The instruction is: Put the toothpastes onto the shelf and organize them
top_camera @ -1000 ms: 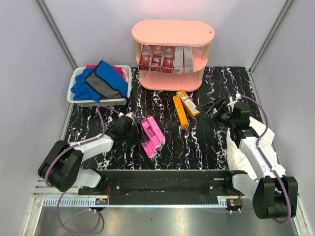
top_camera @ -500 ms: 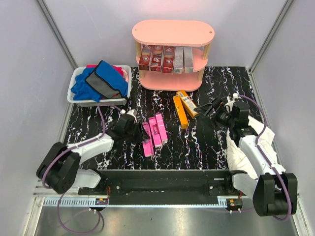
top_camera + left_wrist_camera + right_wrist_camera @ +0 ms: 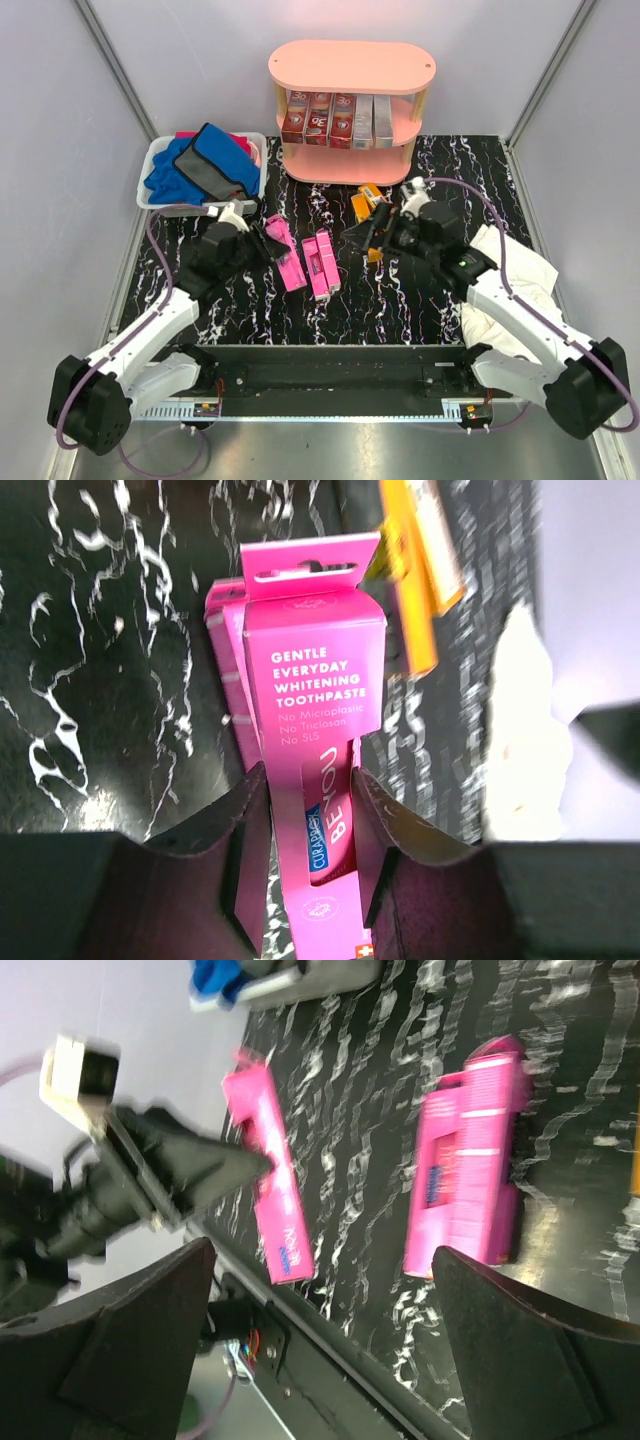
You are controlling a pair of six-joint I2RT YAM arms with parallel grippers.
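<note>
Toothpastes [image 3: 335, 118] in red and silver stand in a row on the middle tier of the shelf [image 3: 350, 65], seen from above. Down on the bench [image 3: 440, 160], the left pincer [image 3: 262, 243] is closed narrow on one pink box [image 3: 284, 258]. A pink pair [image 3: 322, 265] lies just beside it, and the orange boxes [image 3: 367, 203] are partly hidden by the right pincer [image 3: 362, 232]. The step in hand looks like the pick-up of that pink box; next it needs a carry to the shelf, clear of the white bin [image 3: 155, 165] of cloths [image 3: 200, 165] on the left.

From the left wrist, both fingers [image 3: 245, 850] press the box's long sides, print facing up.

From the right wrist, the right pincer's jaws stand wide and hold nothing, aimed toward the pink pair. That arm lies across the route to the shelf and may have to give way.
</note>
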